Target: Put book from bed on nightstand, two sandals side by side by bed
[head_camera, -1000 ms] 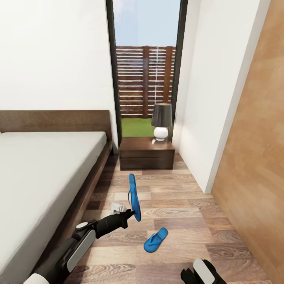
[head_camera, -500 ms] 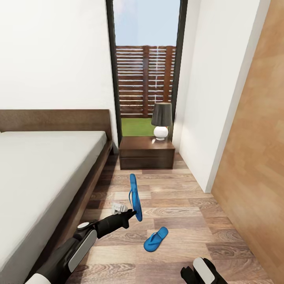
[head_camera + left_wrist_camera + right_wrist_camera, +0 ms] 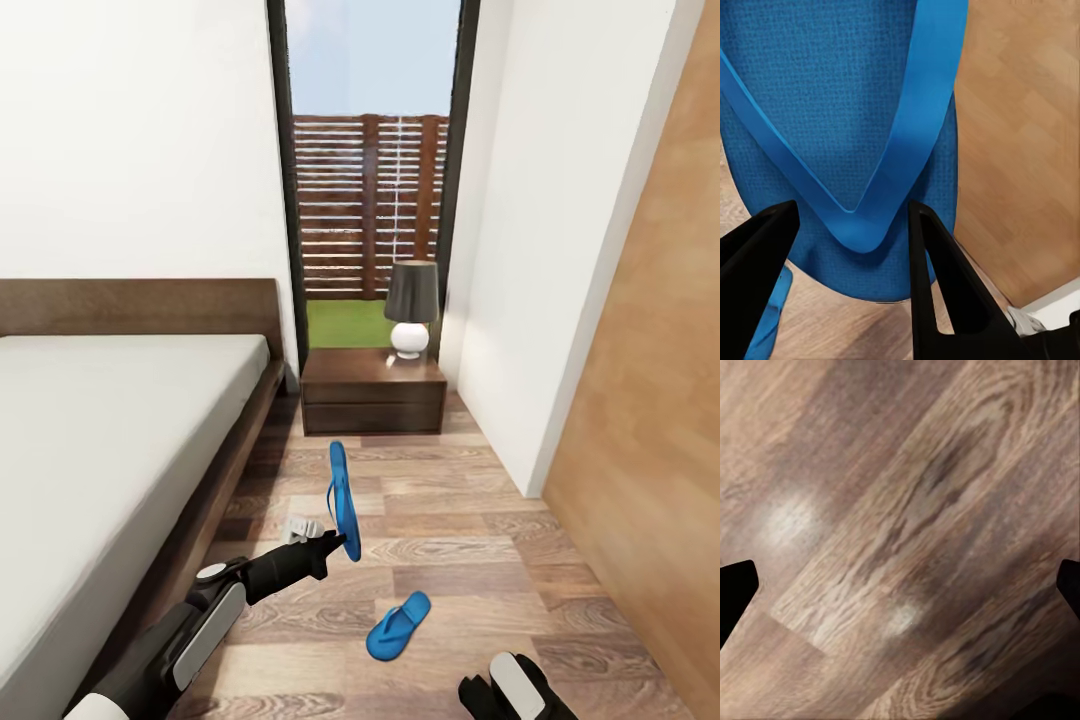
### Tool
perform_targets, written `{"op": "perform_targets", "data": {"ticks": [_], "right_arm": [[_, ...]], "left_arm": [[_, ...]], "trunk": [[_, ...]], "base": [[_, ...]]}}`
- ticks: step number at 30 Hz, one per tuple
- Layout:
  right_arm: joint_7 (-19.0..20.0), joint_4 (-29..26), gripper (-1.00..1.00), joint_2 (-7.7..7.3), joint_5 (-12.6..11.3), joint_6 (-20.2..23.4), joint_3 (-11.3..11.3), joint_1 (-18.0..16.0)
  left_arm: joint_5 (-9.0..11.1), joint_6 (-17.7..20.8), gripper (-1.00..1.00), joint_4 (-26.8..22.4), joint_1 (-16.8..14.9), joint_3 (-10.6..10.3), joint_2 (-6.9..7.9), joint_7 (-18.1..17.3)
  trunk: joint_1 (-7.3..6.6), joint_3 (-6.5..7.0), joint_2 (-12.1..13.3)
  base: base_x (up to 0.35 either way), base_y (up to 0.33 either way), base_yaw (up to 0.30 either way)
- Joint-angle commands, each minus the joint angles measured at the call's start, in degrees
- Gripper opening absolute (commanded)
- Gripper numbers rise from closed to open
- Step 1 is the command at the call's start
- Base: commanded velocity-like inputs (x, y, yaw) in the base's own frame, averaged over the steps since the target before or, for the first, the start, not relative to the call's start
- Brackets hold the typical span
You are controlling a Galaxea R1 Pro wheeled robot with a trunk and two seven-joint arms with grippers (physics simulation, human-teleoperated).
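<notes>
My left gripper is shut on one blue sandal and holds it on edge above the wood floor, near the bed's side. In the left wrist view the sandal's sole and strap lie between the black fingers. The other sandal lies flat on the floor, to the right of the held one. A dark brown nightstand stands against the far window. My right gripper is open over bare floor. The book is out of view.
A lamp with a dark shade stands on the nightstand. A small white part of my left wrist shows by the bed frame. A white wall corner and a wood panel bound the aisle on the right.
The view has shifted slightly, so the floor sandal sits a little lower in the picture. The left gripper keeps the sandal in about the same spot.
</notes>
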Motion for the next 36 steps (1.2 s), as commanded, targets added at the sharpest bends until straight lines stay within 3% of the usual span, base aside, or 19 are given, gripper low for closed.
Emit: {"op": "perform_targets", "data": {"ticks": [1, 8, 18, 24, 36], "right_arm": [[-0.4, -0.2, 1.0, 0.04, -0.4, 0.1, -0.2, 0.0], [-0.4, -1.7, 1.0, 0.02, -0.4, 0.1, -0.2, 0.0], [-0.4, -1.9, 1.0, 0.02, -0.4, 0.1, -0.2, 0.0], [-0.4, -1.9, 1.0, 0.02, -0.4, 0.1, -0.2, 0.0], [-0.5, -4.0, 1.0, -0.04, -0.4, 0.1, -0.2, 0.0]], "left_arm": [[0.6, 0.5, -1.0, 0.0, 0.0, -0.1, 0.05, 0.0], [0.6, 0.5, -1.0, 0.0, 0.0, -0.1, 0.05, 0.0], [0.6, 0.4, -1.0, 0.0, 0.0, -0.1, 0.05, 0.0], [0.6, 0.4, -1.0, 0.0, 0.0, -0.1, 0.05, 0.1], [0.6, 0.4, -1.0, 0.0, 0.0, -0.1, 0.03, 0.1]], "trunk": [[0.01, -0.06, 0.0], [0.01, -0.06, 0.0], [0.01, -0.06, 0.0], [1.33, -1.14, -2.4], [1.67, -3.79, -2.6]], "base": [[0.254, 0.072, 0.0], [0.205, 0.066, 0.0], [0.021, 0.005, 0.0], [0.0, 0.0, 0.0], [0.0, 0.0, 0.0]]}}
